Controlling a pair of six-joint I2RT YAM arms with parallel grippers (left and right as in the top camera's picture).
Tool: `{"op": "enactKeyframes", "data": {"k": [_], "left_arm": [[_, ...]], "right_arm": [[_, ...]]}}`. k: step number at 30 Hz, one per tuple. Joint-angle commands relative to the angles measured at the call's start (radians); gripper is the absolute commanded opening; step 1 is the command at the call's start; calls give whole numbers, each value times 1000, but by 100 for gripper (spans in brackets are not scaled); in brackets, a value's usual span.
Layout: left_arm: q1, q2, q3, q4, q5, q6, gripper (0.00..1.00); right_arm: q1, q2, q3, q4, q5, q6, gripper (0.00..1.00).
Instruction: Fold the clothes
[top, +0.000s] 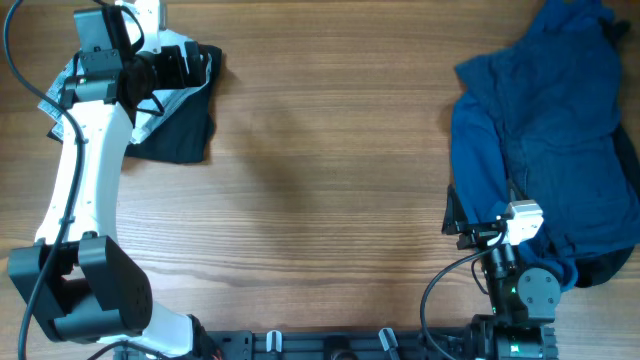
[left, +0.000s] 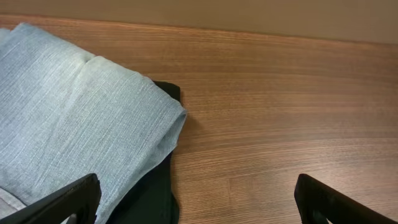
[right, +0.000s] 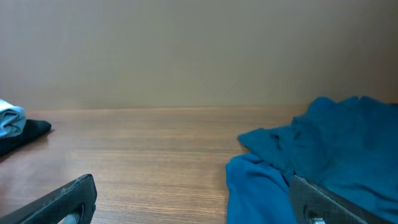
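Blue garment (top: 545, 140) is a crumpled heap on the right of the desk (top: 320, 180), cut off by the frame edge, long axis running near to far; the left arm (top: 85, 170) hides part of the folded grey cloth (left: 74, 118) lying on a black cloth (left: 152, 199) far left; left end effector (left: 199, 208) and right end effector (right: 193, 202) both gape wide, empty.
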Motion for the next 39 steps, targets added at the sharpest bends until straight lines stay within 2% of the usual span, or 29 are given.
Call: {"op": "enactKeyframes", "data": {"k": [1,6,11,16,22,25,31,39], "left_arm": [[-1,-30,0,-1,4,23,100],[-18,-202,-6,-39,-26,24,100],[-86,-426,-162,6,-30,125,100],[-133,-694,-493,198,-29,114,100],[-135,-1102,-1030,479,-39,-64,100],[-160,-1284,-1202,551,-70,-92,100],[-159,-1511,-1350,557,-80,-117,100],[-142,-1640,-1460,556,-82,-117,100]], "right_arm": [[-5,-5,-2,2,-20,14,100],[-5,-5,-2,2,-20,15,100],[-5,-5,-2,3,-20,15,100],[-5,-5,-2,2,-20,15,100],[-5,-5,-2,2,-20,15,100],[-5,-5,-2,3,-20,15,100],[-5,-5,-2,2,-20,15,100],[-5,-5,-2,2,-20,15,100]]}}
